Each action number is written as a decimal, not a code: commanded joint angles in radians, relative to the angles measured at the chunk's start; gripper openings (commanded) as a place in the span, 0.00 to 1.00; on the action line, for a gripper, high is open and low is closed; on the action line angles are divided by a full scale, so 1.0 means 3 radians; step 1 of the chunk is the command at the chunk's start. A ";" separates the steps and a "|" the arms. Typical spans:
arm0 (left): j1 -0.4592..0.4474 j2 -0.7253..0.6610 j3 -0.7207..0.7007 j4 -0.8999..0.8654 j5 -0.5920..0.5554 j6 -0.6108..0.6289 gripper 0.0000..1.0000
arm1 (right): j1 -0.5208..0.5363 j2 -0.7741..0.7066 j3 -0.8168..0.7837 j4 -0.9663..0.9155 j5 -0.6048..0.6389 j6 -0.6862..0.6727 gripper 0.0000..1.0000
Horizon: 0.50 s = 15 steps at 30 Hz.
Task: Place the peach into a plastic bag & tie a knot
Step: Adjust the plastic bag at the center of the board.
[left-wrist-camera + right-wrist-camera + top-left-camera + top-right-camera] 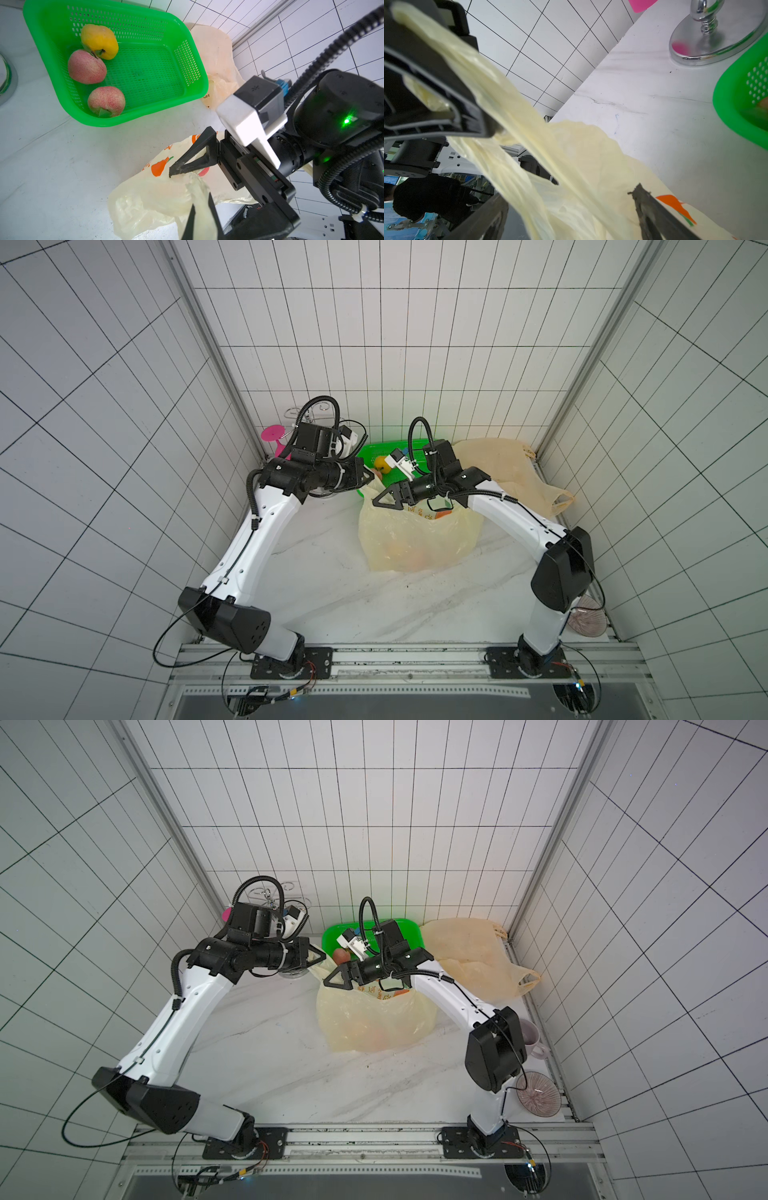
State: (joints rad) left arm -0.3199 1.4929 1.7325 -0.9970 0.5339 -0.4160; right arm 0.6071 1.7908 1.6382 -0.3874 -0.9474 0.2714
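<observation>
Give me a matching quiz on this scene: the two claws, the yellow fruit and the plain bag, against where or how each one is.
1. left claw
2. right claw
3. yellow fruit
4. plain bag

A. open
B. in the green basket
C. shut on the printed bag's handle
D. lying in the far right corner

Pairs: 1-C, 2-A, 3-B, 4-D
</observation>
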 commanded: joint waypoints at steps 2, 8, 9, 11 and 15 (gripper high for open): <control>0.0043 -0.0027 0.0034 0.0165 0.0023 -0.0065 0.00 | 0.0075 -0.0251 -0.0281 0.0095 -0.0013 -0.0111 0.94; 0.0090 0.0009 0.0078 0.0181 0.0048 -0.0083 0.00 | 0.0143 -0.0285 -0.0365 -0.0219 0.0379 -0.0481 0.89; 0.0090 0.0013 0.0080 0.0209 0.0082 -0.0107 0.00 | 0.0158 -0.0262 -0.0351 -0.0279 0.0483 -0.0546 0.86; 0.0095 0.0019 0.0072 0.0264 0.0155 -0.0150 0.00 | 0.0175 -0.0221 -0.0343 -0.0282 0.0602 -0.0565 0.77; 0.0104 0.0015 0.0080 0.0312 0.0230 -0.0181 0.00 | 0.0187 -0.0230 -0.0448 -0.0110 0.0780 -0.0519 0.41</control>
State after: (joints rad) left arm -0.2981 1.4937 1.7329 -0.9554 0.5770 -0.4557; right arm 0.6556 1.7164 1.5730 -0.4206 -0.7834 0.1493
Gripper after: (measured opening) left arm 0.046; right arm 0.474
